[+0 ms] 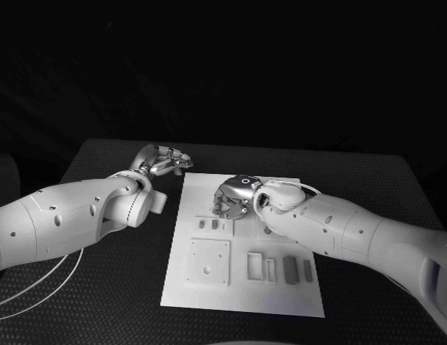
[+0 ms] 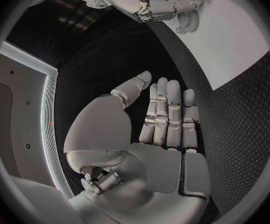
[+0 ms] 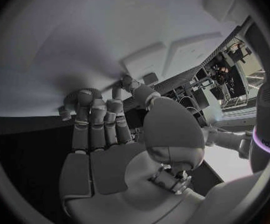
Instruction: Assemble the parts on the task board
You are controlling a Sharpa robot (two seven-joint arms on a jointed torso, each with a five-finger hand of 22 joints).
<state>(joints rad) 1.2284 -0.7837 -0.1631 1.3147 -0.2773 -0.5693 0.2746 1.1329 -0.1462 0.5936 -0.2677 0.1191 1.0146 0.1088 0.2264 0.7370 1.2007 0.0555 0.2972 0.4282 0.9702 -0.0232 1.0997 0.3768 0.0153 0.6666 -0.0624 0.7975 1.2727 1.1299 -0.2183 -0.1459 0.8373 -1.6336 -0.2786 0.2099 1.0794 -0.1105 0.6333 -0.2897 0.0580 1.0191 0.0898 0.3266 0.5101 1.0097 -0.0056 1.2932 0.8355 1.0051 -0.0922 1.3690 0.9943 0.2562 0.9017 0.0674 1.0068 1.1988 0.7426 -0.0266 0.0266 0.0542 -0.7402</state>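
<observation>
My right hand (image 1: 234,199) has its fingers (image 3: 97,115) curled down onto the upper middle of the white board (image 1: 246,287); I cannot tell whether they grip anything. My left hand (image 1: 162,159) hovers off the board's upper left corner, fingers (image 2: 169,109) straight, side by side, holding nothing. The small parts (image 1: 213,225) lie just below my right hand at frame centre, with more parts (image 1: 289,269) lower right. They look light, stiff and smooth, so I'd pinch each across its long sides.

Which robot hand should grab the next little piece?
Probably the right hand: it is over the task board, close to the parts. The left hand is off the board, fingers straight, holding nothing.
</observation>
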